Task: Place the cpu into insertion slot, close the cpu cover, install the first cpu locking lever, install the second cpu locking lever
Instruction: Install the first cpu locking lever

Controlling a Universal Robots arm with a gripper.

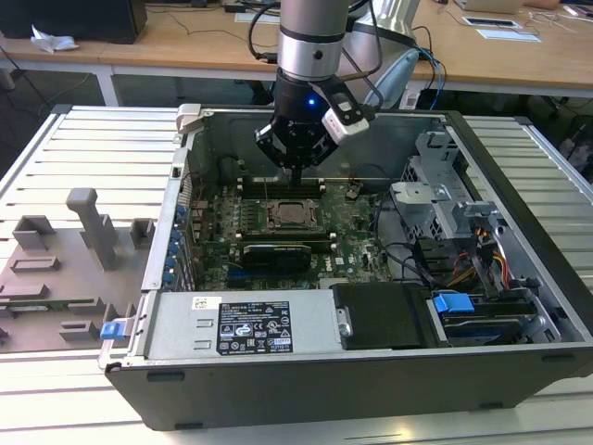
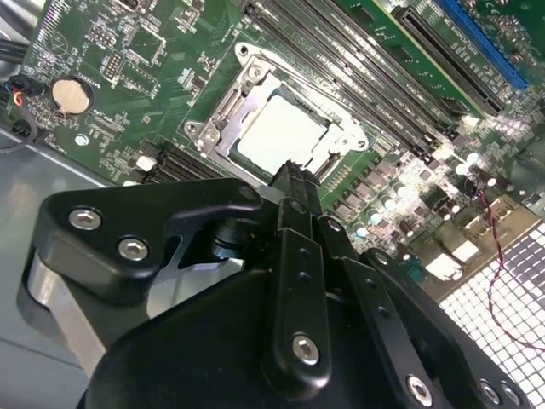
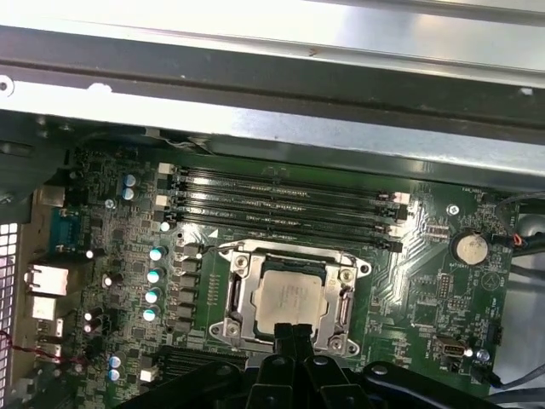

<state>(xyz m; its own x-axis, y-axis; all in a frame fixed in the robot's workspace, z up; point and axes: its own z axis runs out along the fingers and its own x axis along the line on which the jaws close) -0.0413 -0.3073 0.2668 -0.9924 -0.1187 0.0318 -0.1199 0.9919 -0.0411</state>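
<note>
**Claw shut and empty beside the seated cpu**

The gripper (image 1: 296, 171) has its 2 fingers pressed together, and nothing is between them. In the exterior view it hangs from the arm (image 1: 310, 37) inside the open computer case (image 1: 324, 389), above the green board and near the socket.

The cpu (image 3: 292, 300) lies in the insertion slot (image 3: 362, 267) with its silver face up. The cpu cover (image 3: 241, 294) lies flat around it as a frame. In both wrist views the black tips stand before 1 edge of this frame. If they touch it, I cannot tell.

The first wrist view gives also 4 long memory slots (image 3: 281, 200) just beside the socket, and a round coin battery (image 3: 469, 248) further off. The second wrist view gives the claw's black linkage from close, and a blue card slot (image 2: 481, 44).
</note>
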